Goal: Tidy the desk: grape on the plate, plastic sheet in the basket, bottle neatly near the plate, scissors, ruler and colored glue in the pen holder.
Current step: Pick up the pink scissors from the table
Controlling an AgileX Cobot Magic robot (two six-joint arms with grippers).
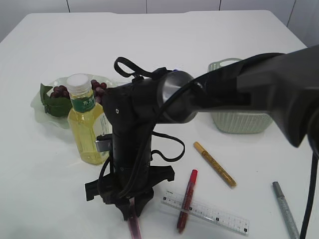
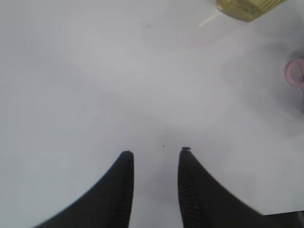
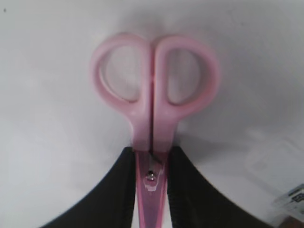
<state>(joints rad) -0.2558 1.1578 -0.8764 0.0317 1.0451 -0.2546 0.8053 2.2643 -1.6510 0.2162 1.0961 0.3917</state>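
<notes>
My right gripper (image 3: 151, 153) is shut on the pink scissors (image 3: 154, 90), gripping them at the pivot with the handles pointing away from the wrist. In the exterior view this gripper (image 1: 132, 211) points down at the table's near edge, with the pink scissors (image 1: 133, 226) showing below it. My left gripper (image 2: 154, 152) is open and empty over bare table. The yellow bottle (image 1: 87, 124) stands next to the plate (image 1: 42, 117), which holds the grapes (image 1: 62, 91). The ruler (image 1: 204, 213) and the red glue pen (image 1: 187, 199) lie at the front. The pen holder is out of view.
A grey-green basket (image 1: 239, 119) stands behind the right arm. A yellow glue pen (image 1: 214, 164) and a grey pen (image 1: 285, 201) lie at the front right. The bottle's base (image 2: 247, 8) and a scissor handle (image 2: 295, 73) show at the left wrist view's right side.
</notes>
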